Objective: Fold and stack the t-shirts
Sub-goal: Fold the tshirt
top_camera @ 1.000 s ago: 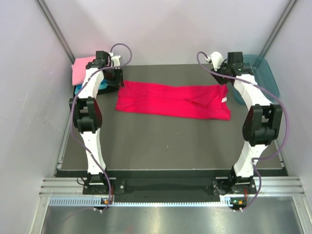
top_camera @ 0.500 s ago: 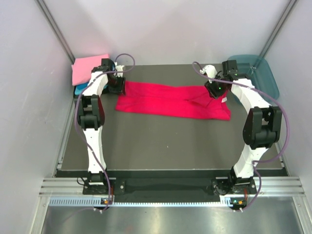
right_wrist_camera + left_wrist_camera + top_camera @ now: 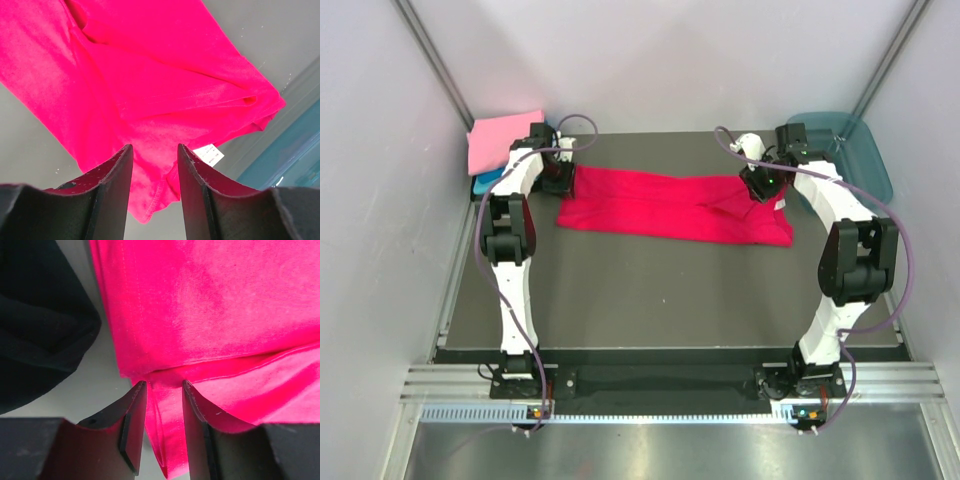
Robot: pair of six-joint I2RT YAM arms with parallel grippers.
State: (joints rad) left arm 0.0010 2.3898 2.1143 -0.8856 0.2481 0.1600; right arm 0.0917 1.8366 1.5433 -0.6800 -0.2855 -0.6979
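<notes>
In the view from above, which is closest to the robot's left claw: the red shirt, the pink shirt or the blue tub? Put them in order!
From the left gripper:
1. Red shirt, right beside it, under its fingers.
2. Pink shirt, far-left corner.
3. Blue tub, far-right corner.

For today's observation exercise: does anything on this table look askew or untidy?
Yes. The red t-shirt lies slightly slanted across the table, and its right end is rumpled with a white tag poking out.

The crimson-red t-shirt (image 3: pixel 675 205) lies flat as a long folded band. Left of it, at its left end, sits a stack: the light pink t-shirt (image 3: pixel 498 142) folded on top, a turquoise blue t-shirt (image 3: pixel 486 183) edge beneath, and black t-shirt (image 3: pixel 35 315) fabric just beside the red hem.
</notes>
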